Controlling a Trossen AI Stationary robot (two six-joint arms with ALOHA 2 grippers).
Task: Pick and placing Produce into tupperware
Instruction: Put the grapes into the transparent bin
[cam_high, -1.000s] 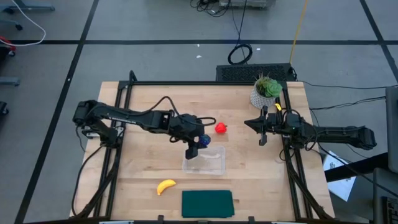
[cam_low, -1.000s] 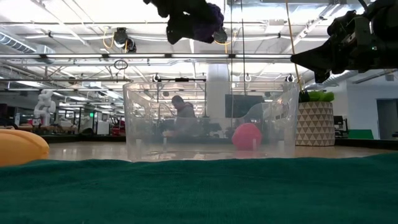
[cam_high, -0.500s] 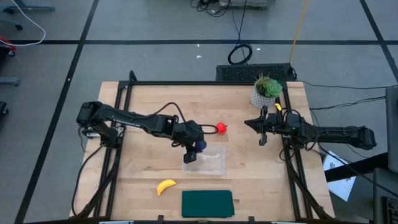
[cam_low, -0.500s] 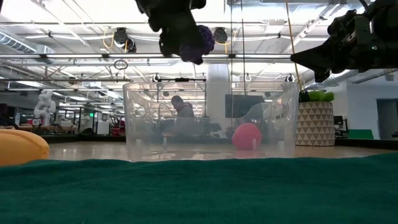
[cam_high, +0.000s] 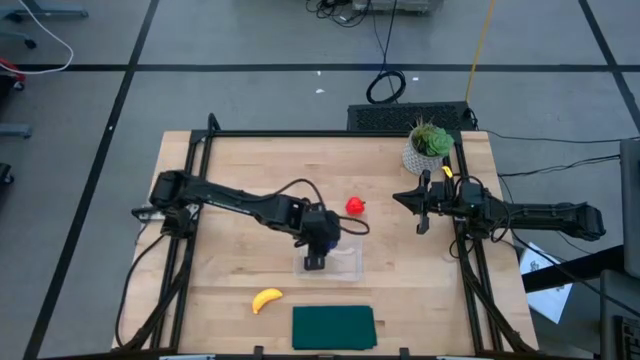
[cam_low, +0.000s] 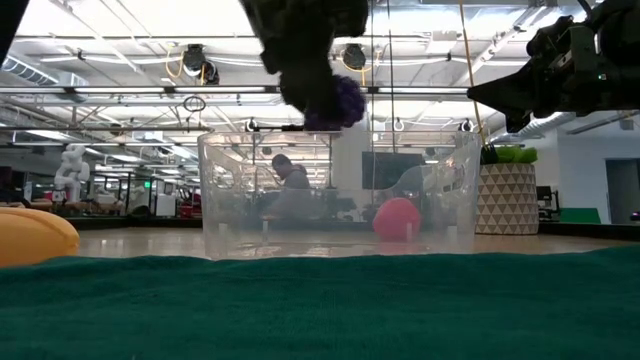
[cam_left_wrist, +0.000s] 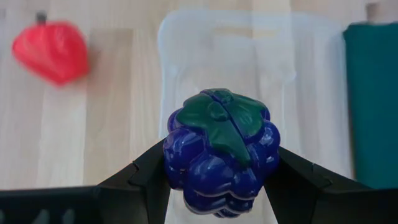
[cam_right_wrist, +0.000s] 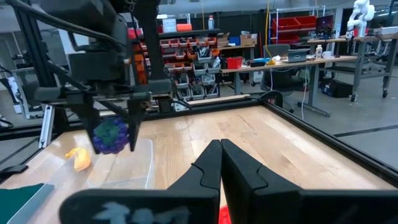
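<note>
- My left gripper's fingers (cam_left_wrist: 155, 171) clamp the purple grape cluster (cam_left_wrist: 219, 150) from both sides, its green leaf cap facing the wrist camera.
- From overhead, I see the left gripper (cam_high: 318, 240) reaching across the wooden table (cam_high: 240, 180) and hanging over the clear tupperware (cam_high: 345, 265), above its left half.
- At table level, the grapes sit above the container's rim, not yet inside it; the tupperware (cam_low: 440, 190) itself looks empty.
- The red strawberry (cam_high: 354, 206) lies on the bare wood just beyond the container's far edge, apart from it; through the clear walls it shows as a pink blur (cam_low: 397, 218).
- The yellow banana (cam_high: 266, 299) rests on the table near the front edge, to the left of the dark green mat (cam_high: 333, 327) and beside the container's near-left corner, not touching either.
- My right gripper (cam_high: 422, 205) waits at the table's right side, raised off the surface near the potted plant (cam_high: 428, 145); its fingers (cam_right_wrist: 208, 163) are pressed together and hold nothing.
- From the right wrist camera I see the left gripper (cam_right_wrist: 112, 134) farther off with the grapes (cam_right_wrist: 111, 135) between its fingers, over the container.
</note>
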